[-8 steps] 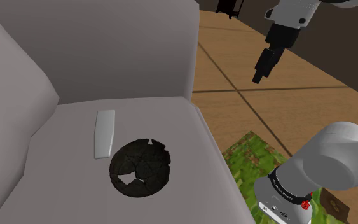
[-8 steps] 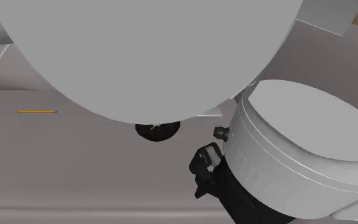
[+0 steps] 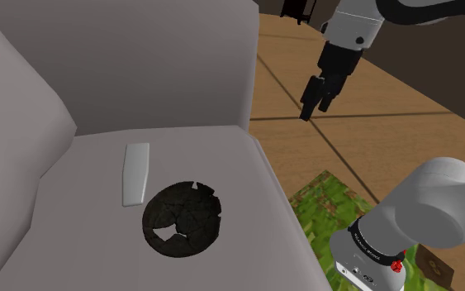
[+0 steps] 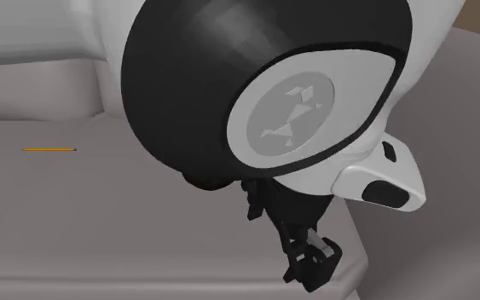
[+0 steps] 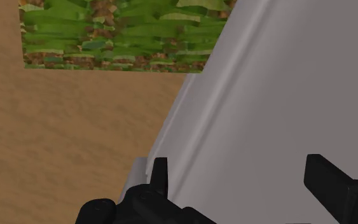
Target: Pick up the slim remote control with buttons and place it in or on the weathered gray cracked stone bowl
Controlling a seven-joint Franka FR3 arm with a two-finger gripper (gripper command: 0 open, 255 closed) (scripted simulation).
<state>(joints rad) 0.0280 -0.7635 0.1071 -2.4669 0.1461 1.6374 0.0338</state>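
Note:
The slim pale grey remote (image 3: 135, 174) lies flat on the grey sofa seat (image 3: 82, 240). Just beside it, toward the shoulder view's right, sits the dark cracked stone bowl (image 3: 182, 217). My black gripper (image 3: 310, 106) hangs high above the wooden floor, beyond the sofa's arm and well away from both. In the wrist view the gripper (image 5: 244, 181) is open, its fingers (image 5: 160, 175) standing wide apart with nothing between them, over the sofa's edge. In the second exterior view the gripper (image 4: 308, 266) hangs below a large black-and-white arm joint (image 4: 263, 85) that hides most of the bowl.
The sofa's backrest (image 3: 139, 58) and armrest (image 3: 259, 178) wall in the seat. A green patterned rug (image 3: 329, 207) lies on the wooden floor (image 3: 387, 124) by my stand. A thin orange stick (image 4: 49, 149) lies on the grey surface.
The gripper has swung toward the shoulder view's left and slightly down, nearer the sofa. The arm has turned, so a dark joint now blocks the second exterior view. Remote and bowl are unmoved.

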